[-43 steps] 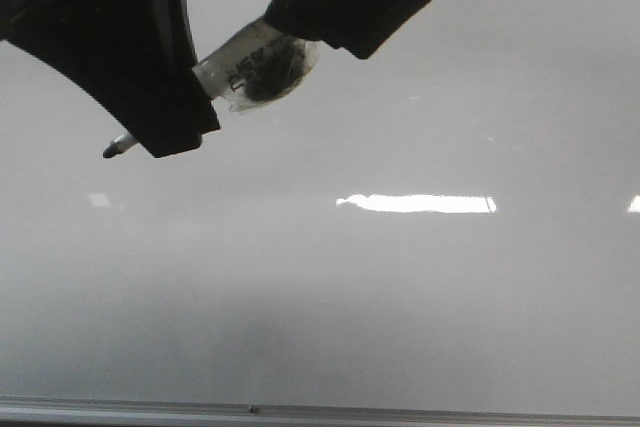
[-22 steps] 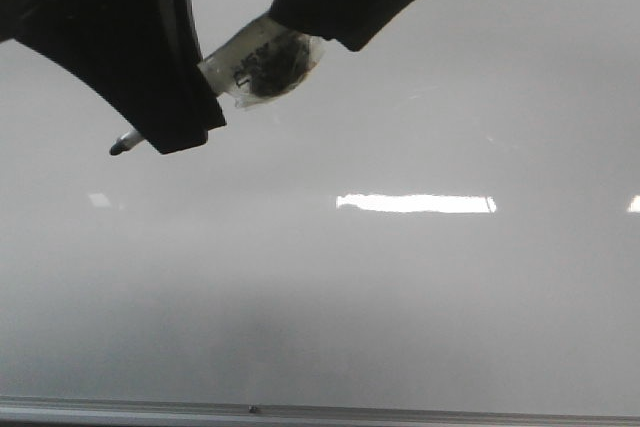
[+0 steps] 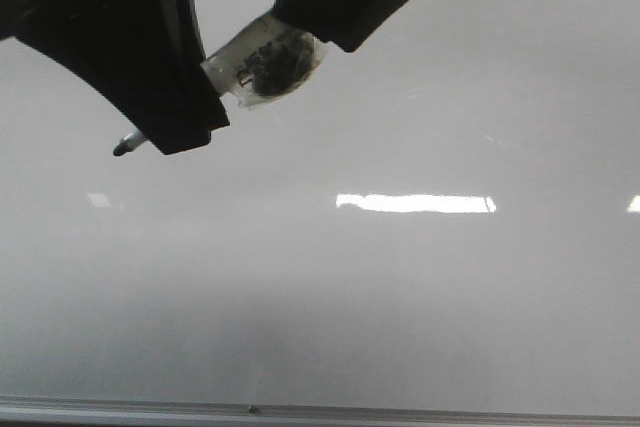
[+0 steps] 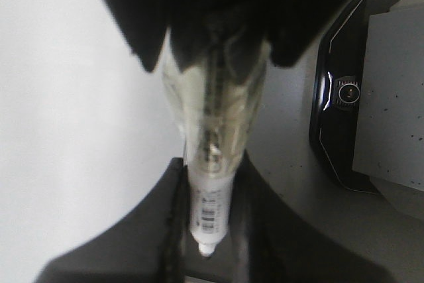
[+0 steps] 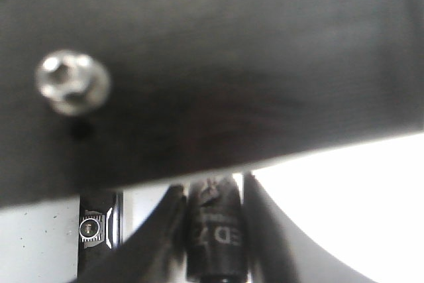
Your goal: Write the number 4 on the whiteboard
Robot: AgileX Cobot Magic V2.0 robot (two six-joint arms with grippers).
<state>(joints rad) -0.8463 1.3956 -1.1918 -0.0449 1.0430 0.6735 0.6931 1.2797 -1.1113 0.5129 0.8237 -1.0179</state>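
**Marker held by the left gripper over a bare board**

The whiteboard (image 3: 420, 287) fills the front view, glossy grey-white with a bright bar of reflected light at centre right and its metal edge strip (image 3: 400, 411) along the bottom. No stroke of the number 4 shows anywhere on it, so I judge the writing has not begun.

Two dark shapes crowd the upper left of that frame. The left gripper (image 4: 209, 226) is closed narrowly around the marker (image 3: 262, 62) near its writing end. The right gripper (image 5: 213, 230) is still closing on the dark rear end. A hold at both ends would probably serve to steady or reseat the pen before it meets the board, though a handover between arms would look much the same.

The marker slants down toward the left of the front view. Its middle is wrapped in clear, crumpled tape, likely padding to give the fingers purchase. Its dark tip (image 3: 121, 148) pokes out below the left gripper, over the upper left of the board. Whether it touches the surface I cannot tell.

Only the left wrist view shows the white barrel with a barcode between the fingers; both wrist views show a black housing with a round lens (image 4: 346, 91). Only the right wrist view shows printed letters on the marker's dark end, and a blurred dark bar with a screw (image 5: 71, 84) that blocks most of that frame.
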